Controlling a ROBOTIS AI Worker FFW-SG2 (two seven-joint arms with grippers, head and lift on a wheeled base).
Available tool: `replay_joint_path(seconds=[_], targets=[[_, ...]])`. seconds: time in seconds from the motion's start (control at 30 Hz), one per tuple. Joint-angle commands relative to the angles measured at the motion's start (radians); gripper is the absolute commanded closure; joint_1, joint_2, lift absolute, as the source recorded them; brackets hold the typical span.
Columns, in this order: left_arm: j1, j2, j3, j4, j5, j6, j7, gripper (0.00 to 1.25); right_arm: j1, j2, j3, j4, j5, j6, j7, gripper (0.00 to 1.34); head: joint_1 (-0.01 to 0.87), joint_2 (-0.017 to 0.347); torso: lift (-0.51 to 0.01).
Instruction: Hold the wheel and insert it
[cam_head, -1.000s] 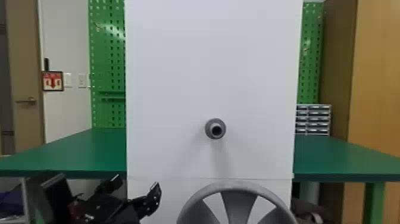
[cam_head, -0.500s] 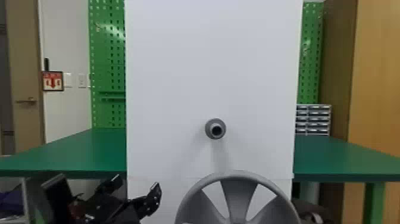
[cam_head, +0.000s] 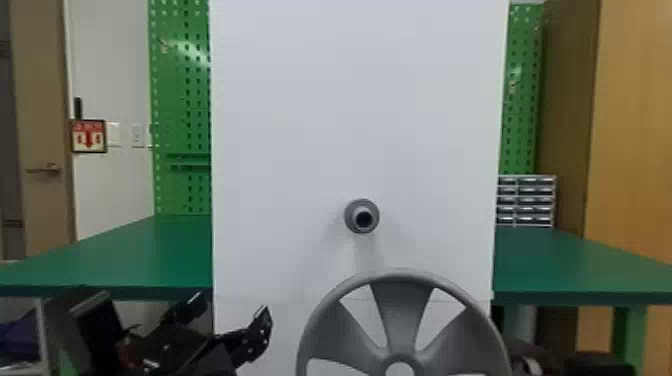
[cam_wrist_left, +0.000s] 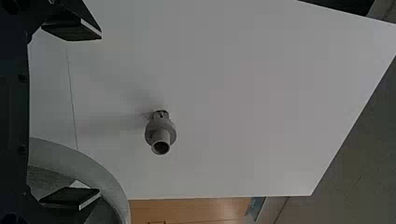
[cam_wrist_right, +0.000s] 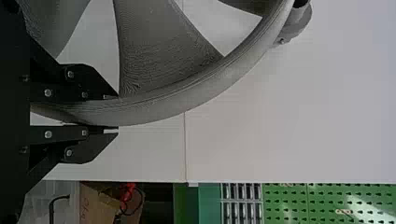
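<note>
Rising since the earlier frame, the wheel (cam_head: 402, 315) is filling the head view's lower middle. Our right gripper (cam_wrist_right: 117, 114) is pinching the rim (cam_wrist_right: 161, 108); our left gripper (cam_wrist_left: 101, 113) is gaping, empty. We are judging the ridged body stiff and light, best held there. Above, a tubular peg (cam_head: 361, 216) is jutting from a smooth panel (cam_head: 300, 125).
</note>
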Motion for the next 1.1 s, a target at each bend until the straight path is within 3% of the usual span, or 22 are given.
replay_joint_path(seconds=[0.0, 1.07], targets=[[0.0, 0.0, -0.001, 0.0, 0.0, 0.0, 0.0, 0.1, -0.018, 0.0, -0.005, -0.015, 0.0, 0.039, 0.0, 1.13, 0.097, 0.015, -0.442], [-0.002, 0.0, -0.004, 0.005, -0.003, 0.0, 0.001, 0.1, -0.21, -0.037, -0.022, -0.078, -0.026, 0.308, 0.041, 1.13, 0.097, 0.015, -0.442]])
